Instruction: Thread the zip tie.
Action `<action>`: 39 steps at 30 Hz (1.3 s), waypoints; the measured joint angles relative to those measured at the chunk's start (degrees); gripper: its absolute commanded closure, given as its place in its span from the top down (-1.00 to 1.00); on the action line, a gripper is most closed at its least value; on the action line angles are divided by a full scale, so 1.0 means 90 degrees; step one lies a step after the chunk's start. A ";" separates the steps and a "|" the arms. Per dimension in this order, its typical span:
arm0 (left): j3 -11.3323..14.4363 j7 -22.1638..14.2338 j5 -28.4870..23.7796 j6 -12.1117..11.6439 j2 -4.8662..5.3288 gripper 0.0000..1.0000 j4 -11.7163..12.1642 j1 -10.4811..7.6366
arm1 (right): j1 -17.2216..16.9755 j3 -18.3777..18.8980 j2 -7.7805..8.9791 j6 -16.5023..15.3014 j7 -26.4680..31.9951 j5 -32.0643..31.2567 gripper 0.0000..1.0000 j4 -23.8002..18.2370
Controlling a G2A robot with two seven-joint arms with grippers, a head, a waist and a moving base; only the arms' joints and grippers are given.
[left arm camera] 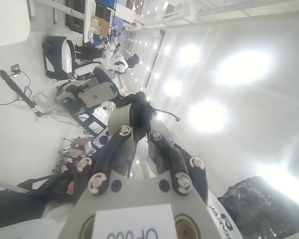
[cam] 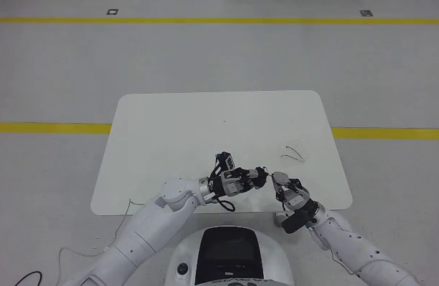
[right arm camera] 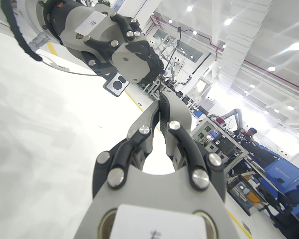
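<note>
Above the table's point(cam: 169, 143) robot-side edge, the left gripper point(cam: 262, 176) and right gripper point(cam: 277, 177) both pinch the zip tie point(left arm camera: 168, 113), which looks light, springy and slick, probably best gripped near its tip.

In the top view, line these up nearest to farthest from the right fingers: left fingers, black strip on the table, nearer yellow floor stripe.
1. Left fingers, right alongside.
2. Thin black curved strip, lying on the white table.
3. Nearer yellow floor stripe, beyond the table edge.
</note>
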 measured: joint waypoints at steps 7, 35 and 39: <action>0.0000 0.0000 0.0000 0.0000 0.0000 -1.00 0.0000 0.0000 | -0.0003 0.0019 0.0018 0.0000 0.0041 0.0000 -1.00 0.0021; 0.0000 0.0000 0.0000 0.0000 0.0000 -1.00 0.0000 0.0000 | 0.0112 -0.0168 0.0048 -0.0035 0.0214 0.0000 -1.00 0.0212; 0.0000 0.0000 0.0000 0.0000 0.0000 -1.00 0.0000 0.0000 | 0.0161 -0.0255 0.0060 -0.0014 0.0248 0.0000 -1.00 0.0242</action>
